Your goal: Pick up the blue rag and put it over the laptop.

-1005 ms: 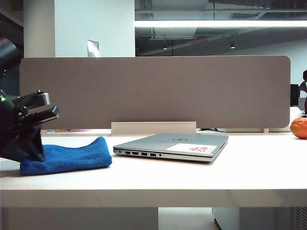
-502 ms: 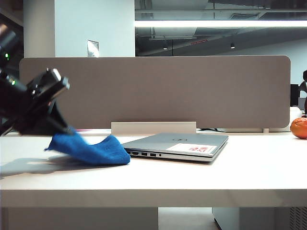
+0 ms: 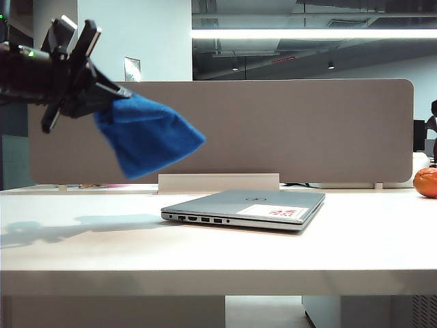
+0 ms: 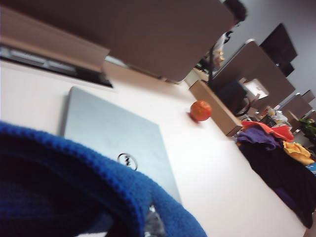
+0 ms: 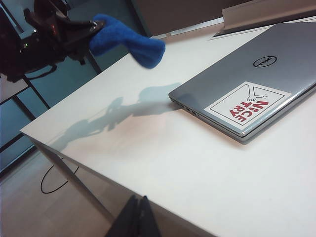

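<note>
Gripping the blue rag (image 3: 147,133), left hand (image 3: 109,96) raised; right hand (image 5: 136,217) low

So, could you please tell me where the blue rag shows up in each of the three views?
Exterior view: the blue rag hangs in the air at upper left, pinched in the left claw, above the table.
Left wrist view: it fills the near lower-left corner, partly covering the laptop.
Right wrist view: it is at the top, left of centre, off the table.
Shared landmark: the laptop.
</note>
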Controlling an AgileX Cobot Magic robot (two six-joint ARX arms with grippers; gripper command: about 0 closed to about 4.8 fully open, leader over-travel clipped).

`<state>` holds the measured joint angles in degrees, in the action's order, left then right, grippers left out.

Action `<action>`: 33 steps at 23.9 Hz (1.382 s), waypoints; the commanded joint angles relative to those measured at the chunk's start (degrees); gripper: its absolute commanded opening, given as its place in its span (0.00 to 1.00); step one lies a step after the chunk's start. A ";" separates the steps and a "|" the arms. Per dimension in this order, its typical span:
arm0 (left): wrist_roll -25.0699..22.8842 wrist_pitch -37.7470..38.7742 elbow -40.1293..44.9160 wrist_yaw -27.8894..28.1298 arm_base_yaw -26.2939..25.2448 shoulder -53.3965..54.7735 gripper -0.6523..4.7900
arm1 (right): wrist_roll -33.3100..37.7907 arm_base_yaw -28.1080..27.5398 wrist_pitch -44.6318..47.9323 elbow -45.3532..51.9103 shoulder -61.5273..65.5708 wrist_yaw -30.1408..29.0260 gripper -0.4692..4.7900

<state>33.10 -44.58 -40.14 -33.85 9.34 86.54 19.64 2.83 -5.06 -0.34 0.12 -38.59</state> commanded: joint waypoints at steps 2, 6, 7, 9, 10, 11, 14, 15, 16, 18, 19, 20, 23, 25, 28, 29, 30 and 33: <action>-0.26 2.93 -4.17 3.58 2.78 -0.09 0.11 | -0.15 -0.02 0.57 0.28 -0.13 0.09 0.09; -5.35 10.05 -10.23 7.32 5.88 0.90 0.11 | -0.15 -0.02 0.57 0.28 -0.13 0.09 0.09; -6.73 11.85 -11.87 7.96 6.54 1.29 0.11 | -0.15 -0.02 0.57 0.28 -0.13 0.09 0.09; -9.11 14.86 -15.43 8.74 7.61 2.54 0.11 | -0.15 -0.02 0.57 0.28 -0.13 0.09 0.09; -9.35 15.72 -16.98 8.76 7.82 3.21 0.11 | -0.15 -0.02 0.57 0.28 -0.13 0.09 0.09; -9.29 16.39 -18.51 8.83 8.20 4.02 0.11 | -0.15 -0.02 0.57 0.28 -0.13 0.11 0.09; -9.29 18.84 -25.33 9.46 9.01 8.20 0.11 | -0.15 -0.02 0.57 0.28 -0.13 0.11 0.09; -9.29 19.06 -26.69 9.49 9.22 9.22 0.11 | -0.15 -0.02 0.57 0.28 -0.13 0.11 0.09; -9.29 19.41 -27.93 9.53 9.51 10.19 0.11 | -0.15 -0.02 0.57 0.28 -0.13 0.11 0.09; -9.29 20.13 -30.88 9.64 9.66 12.61 0.11 | -0.15 -0.02 0.59 0.28 -0.13 0.11 0.09; -9.29 20.48 -32.20 9.64 9.70 13.70 0.11 | -0.15 -0.02 0.59 0.28 -0.13 0.09 0.09; -9.11 21.11 -35.26 9.66 10.32 16.33 0.11 | -0.15 -0.04 0.57 0.28 -0.13 0.11 0.09; -9.11 23.54 -42.34 10.64 12.15 22.29 0.11 | -0.13 -0.04 0.57 0.28 -0.13 0.07 0.09; -9.18 24.33 -45.18 11.28 13.16 24.79 0.11 | -0.15 -0.02 0.57 0.28 -0.13 0.09 0.09; -9.18 25.38 -49.94 11.93 14.58 29.00 0.11 | -0.15 -0.02 0.57 0.28 -0.13 0.09 0.09; -9.16 26.18 -51.76 12.41 15.26 30.62 0.11 | -0.13 -0.02 0.57 0.28 -0.13 0.09 0.09; -9.11 26.99 -53.27 12.41 15.61 31.91 0.11 | -0.15 -0.02 0.57 0.28 -0.13 0.09 0.09; -9.14 32.17 -58.03 12.22 16.37 35.52 0.11 | -0.13 0.00 0.57 0.28 -0.13 0.07 0.09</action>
<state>24.01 -15.29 -96.44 -21.85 25.47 121.30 19.64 2.83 -5.06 -0.34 0.12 -38.59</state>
